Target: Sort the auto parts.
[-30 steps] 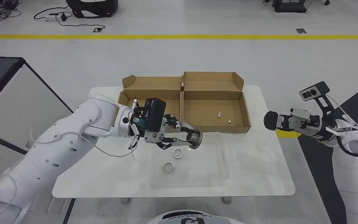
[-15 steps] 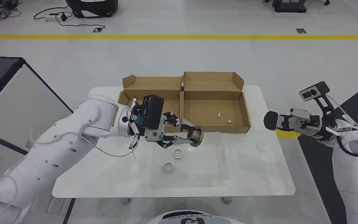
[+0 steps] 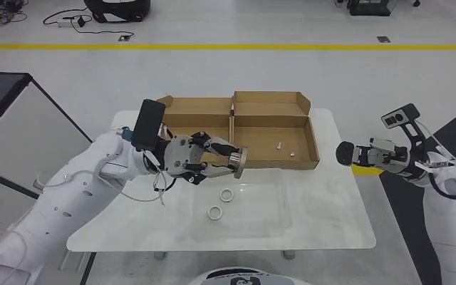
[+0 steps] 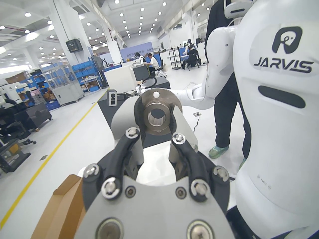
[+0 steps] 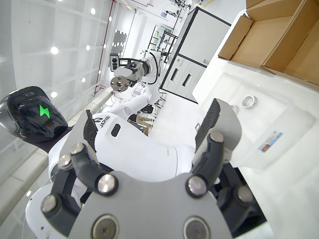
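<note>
Much of the left cardboard box [image 3: 187,114] is covered by the left arm. The two small parts [image 3: 278,146] in the right cardboard box [image 3: 274,132] look like screws or bolts. In the right wrist view a metal ring [image 5: 248,101] is seen in the clear tray [image 5: 286,125], and a second ring [image 5: 234,107] is half hidden behind a finger. The metal disc [image 4: 169,98] is clamped between the fingers of the left end effector [image 4: 157,120]. It is held above the desk [image 3: 335,214], at the near wall where the boxes meet. The right end effector [image 5: 152,123] is spread apart with nothing in it, beside the desk's edge and well apart from the disc.
</note>
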